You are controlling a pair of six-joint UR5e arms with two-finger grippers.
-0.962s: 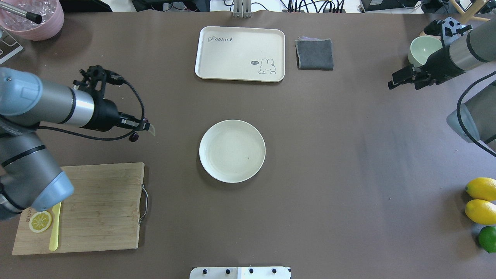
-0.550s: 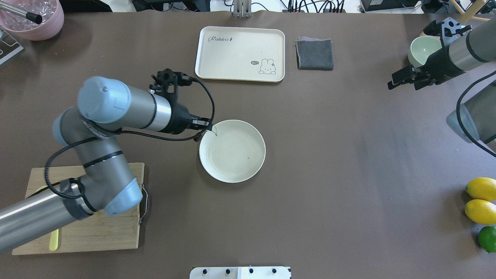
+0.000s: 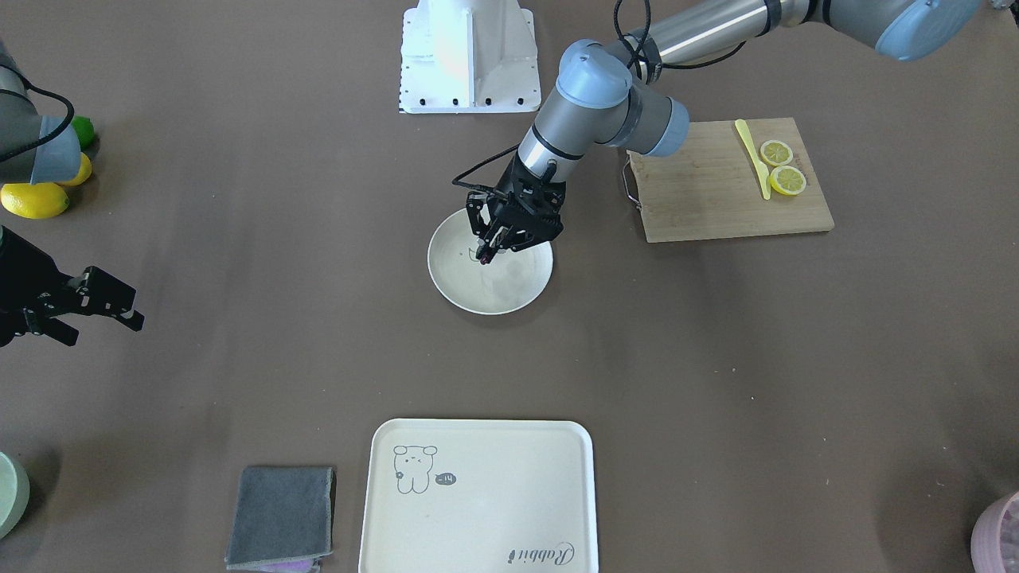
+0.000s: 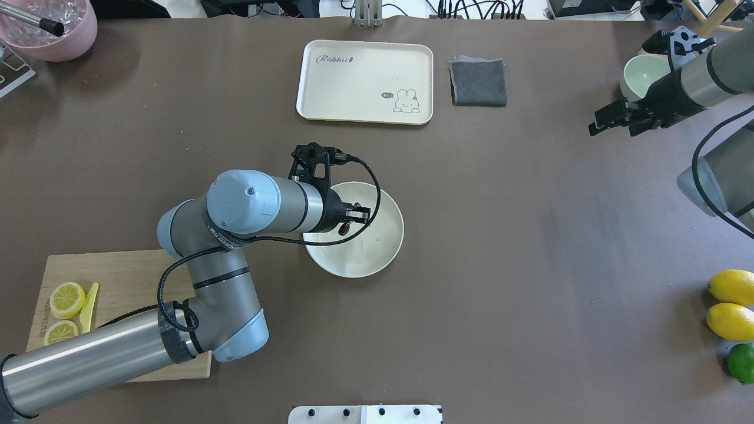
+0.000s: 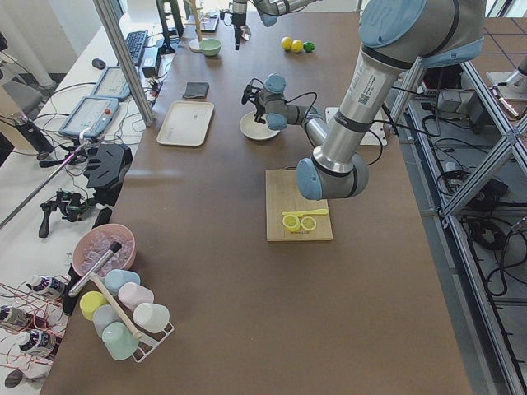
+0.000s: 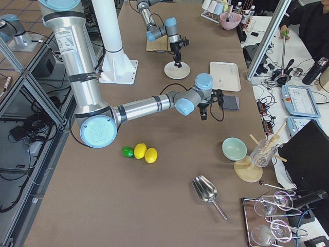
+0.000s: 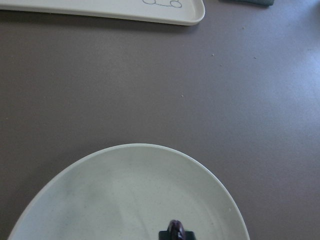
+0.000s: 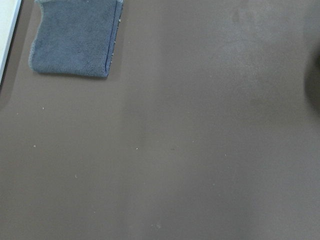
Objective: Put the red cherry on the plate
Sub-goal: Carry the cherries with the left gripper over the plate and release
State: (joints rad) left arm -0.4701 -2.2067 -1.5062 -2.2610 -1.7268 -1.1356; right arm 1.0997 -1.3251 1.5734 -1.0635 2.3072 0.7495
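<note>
The round cream plate [image 4: 377, 250] lies mid-table, also seen in the front view [image 3: 513, 290] and filling the bottom of the left wrist view [image 7: 125, 195]. My left gripper [image 4: 355, 215] hangs low over the plate's left half, shut on the red cherries [image 4: 344, 229], two tiny dark maroon fruits pinched at the fingertips [image 3: 483, 257] [image 7: 174, 229]. Whether the cherries touch the plate I cannot tell. My right gripper [image 4: 594, 122] is far off at the right rear, open with nothing between its fingers [image 3: 134, 307].
A rectangular cream tray [image 4: 365, 82] and a folded grey cloth [image 4: 478, 82] lie behind the plate. The wooden cutting board [image 4: 129, 277] with lemon slices [image 4: 66, 299] is front left. Lemons [image 4: 731, 303] and a lime sit at the right edge, a green bowl [image 4: 642, 73] at rear right.
My left arm has swung right from beside the cutting board to over the plate, carrying the cherries. The right arm has stayed put.
</note>
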